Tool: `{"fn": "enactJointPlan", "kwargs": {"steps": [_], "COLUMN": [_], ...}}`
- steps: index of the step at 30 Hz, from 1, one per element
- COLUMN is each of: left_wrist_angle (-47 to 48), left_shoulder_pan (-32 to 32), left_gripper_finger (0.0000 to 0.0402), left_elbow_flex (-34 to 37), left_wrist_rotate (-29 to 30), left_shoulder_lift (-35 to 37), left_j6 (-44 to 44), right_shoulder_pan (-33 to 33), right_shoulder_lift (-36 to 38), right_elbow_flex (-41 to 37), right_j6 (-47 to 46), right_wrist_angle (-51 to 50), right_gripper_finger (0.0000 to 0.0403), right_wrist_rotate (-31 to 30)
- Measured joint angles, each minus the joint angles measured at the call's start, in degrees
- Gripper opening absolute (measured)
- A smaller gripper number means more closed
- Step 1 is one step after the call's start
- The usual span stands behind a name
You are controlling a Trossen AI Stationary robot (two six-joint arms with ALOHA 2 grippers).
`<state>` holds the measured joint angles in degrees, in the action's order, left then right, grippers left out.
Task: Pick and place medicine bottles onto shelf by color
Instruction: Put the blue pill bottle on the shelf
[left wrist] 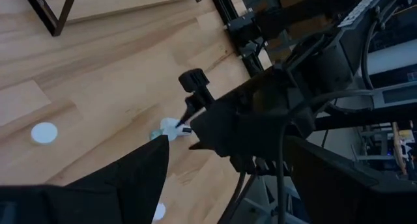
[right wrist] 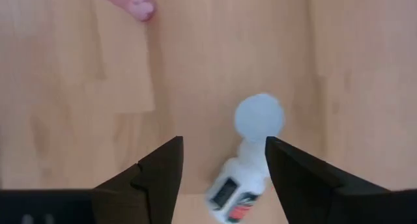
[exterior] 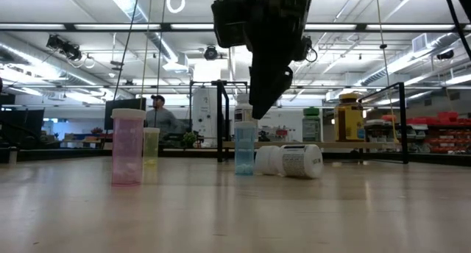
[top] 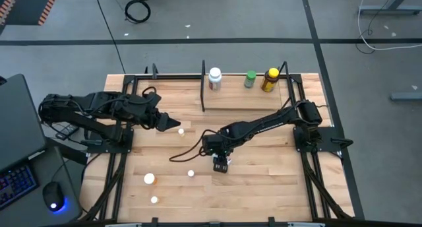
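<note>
The shelf point(top: 244, 100) stands at the table's far edge and bears a white labelled bottle point(top: 215, 78), a green one point(top: 250, 79) and a yellow one point(top: 270, 80), all upright. My right gripper point(top: 221, 162) is open and points down over mid-table. A white labelled bottle point(right wrist: 236, 186) lies on its side below and between the open fingers, untouched; it also shows in the low view point(exterior: 291, 161). A pale blue bottle point(right wrist: 258, 116) stands upright right beside it. My left gripper point(top: 173, 124) is open, held over the table left of centre.
A pink bottle point(exterior: 127, 146) and a pale yellow one point(exterior: 151, 145) stand upright on the table. From above, small bottles show as white caps point(top: 150, 179) point(top: 190, 173) point(top: 154, 200) point(top: 181, 130). Black frame rails point(top: 125, 108) run along the table's sides.
</note>
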<state>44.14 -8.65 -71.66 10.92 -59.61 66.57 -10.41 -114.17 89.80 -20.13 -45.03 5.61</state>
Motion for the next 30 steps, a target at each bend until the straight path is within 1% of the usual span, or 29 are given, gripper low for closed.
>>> {"fn": "enactJointPlan", "kwargs": {"steps": [5,11,20,30], "left_wrist_angle": [0.02,0.07,0.13,0.31], "left_shoulder_pan": [-0.62,-0.6,-0.6,-0.6], "left_gripper_finger": [0.0306,0.0306,0.0306,0.0306], "left_elbow_flex": [0.0,0.0,0.0,0.0], "left_wrist_rotate": [-0.02,0.0,0.0,0.0], "left_shoulder_lift": [0.0,0.0,0.0,0.0], "left_j6": [-0.16,-0.18,-0.2,-0.32], "right_shoulder_pan": [0.04,0.08,0.22,0.3], "right_shoulder_lift": [0.0,0.0,-0.11,-0.17], "right_elbow_flex": [0.0,0.0,0.0,0.0], "right_j6": [2.34,6.12,10.07,12.83], "right_wrist_angle": [0.07,2.37,3.23,3.03], "right_gripper_finger": [0.0248,0.0261,0.0257,0.0256], "right_wrist_rotate": [-1.68,-3.39,-7.59,-7.35]}}
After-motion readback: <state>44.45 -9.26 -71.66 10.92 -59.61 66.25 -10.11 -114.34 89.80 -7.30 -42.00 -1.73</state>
